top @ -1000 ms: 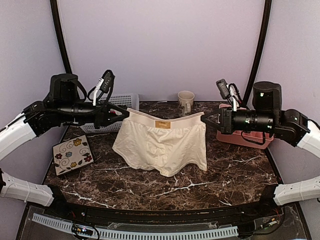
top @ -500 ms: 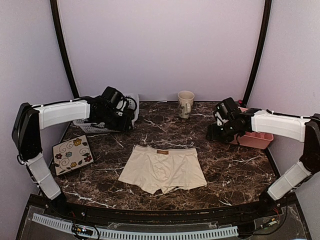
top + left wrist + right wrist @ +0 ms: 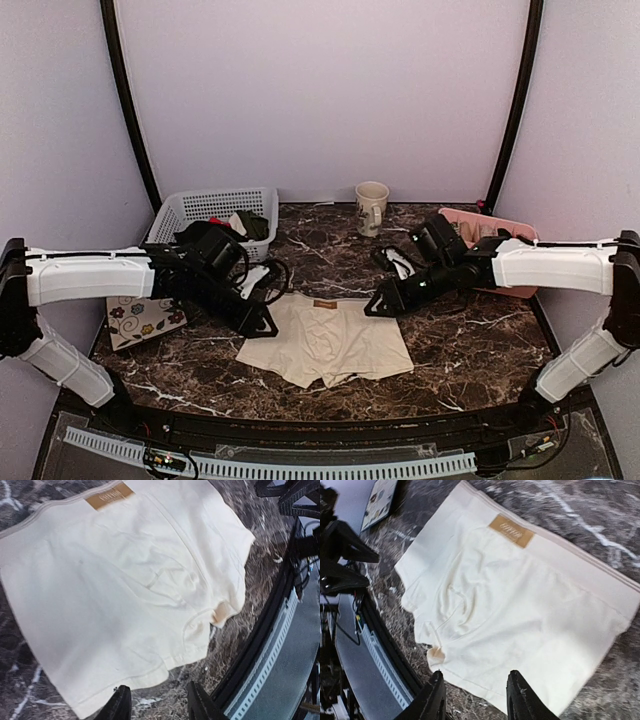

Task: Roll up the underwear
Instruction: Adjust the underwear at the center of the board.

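The cream-beige underwear lies flat on the dark marble table, waistband and tan label toward the back. My left gripper hovers low at its left edge, open. In the left wrist view the underwear fills the frame, and the left gripper has only marble and the cloth's hem between its fingers. My right gripper sits at the garment's right waistband corner, also open. In the right wrist view the underwear spreads below the right gripper, which holds nothing.
A white basket with dark garments stands at the back left. A mug is at the back middle and a pink tray at the back right. A floral tile lies left, partly under my left arm.
The underwear, held stretched in the air between both shut grippers, has been let go and now lies on the table. Both grippers opened and came down to its left and right sides.
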### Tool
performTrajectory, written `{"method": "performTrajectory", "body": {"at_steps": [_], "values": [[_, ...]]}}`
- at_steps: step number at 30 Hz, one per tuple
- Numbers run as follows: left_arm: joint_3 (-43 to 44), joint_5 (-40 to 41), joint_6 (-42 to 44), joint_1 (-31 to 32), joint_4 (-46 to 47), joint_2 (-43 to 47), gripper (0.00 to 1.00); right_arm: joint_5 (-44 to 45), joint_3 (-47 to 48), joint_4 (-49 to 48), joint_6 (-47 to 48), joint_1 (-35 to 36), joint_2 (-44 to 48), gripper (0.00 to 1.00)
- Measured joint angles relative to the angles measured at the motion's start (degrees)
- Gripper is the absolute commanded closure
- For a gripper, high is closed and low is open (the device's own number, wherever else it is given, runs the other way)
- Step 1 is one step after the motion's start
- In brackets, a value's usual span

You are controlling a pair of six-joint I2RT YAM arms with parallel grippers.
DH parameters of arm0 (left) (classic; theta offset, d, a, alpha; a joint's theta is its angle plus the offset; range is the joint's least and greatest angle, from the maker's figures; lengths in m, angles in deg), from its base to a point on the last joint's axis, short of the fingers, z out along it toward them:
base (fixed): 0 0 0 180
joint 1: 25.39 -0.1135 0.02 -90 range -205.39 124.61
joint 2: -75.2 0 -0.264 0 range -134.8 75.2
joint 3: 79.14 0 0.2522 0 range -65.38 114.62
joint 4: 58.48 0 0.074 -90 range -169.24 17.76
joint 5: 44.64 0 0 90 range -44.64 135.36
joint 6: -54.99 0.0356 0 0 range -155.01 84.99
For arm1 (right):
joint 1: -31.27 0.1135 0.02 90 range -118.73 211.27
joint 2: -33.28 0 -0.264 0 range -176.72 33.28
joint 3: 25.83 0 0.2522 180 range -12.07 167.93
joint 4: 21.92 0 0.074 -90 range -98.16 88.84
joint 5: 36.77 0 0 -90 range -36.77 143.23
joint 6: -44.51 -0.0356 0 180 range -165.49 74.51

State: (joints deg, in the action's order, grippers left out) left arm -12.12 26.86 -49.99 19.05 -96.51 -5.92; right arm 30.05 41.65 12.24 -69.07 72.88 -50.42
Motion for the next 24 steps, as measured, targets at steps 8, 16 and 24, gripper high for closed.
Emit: {"method": "performTrajectory", "body": {"at_steps": [8,16,24], "values": [[-5.33,-9.20,0.55,10.23,10.93,-0.31,0.62,-3.61,-9.03,-6.16,-1.05,7.87,4.00,0.68],[-8.66,-8.61,6.43,16.87,22.56,-3.34,0.58,-2.73,-11.30,-13.35,-3.80,8.28,-0.68,0.73],[-4.83,-4.57,12.20,19.89,24.48,-11.19,0.60,-4.22,-7.37,-20.00,-6.91,8.33,-8.63,0.76]]}}
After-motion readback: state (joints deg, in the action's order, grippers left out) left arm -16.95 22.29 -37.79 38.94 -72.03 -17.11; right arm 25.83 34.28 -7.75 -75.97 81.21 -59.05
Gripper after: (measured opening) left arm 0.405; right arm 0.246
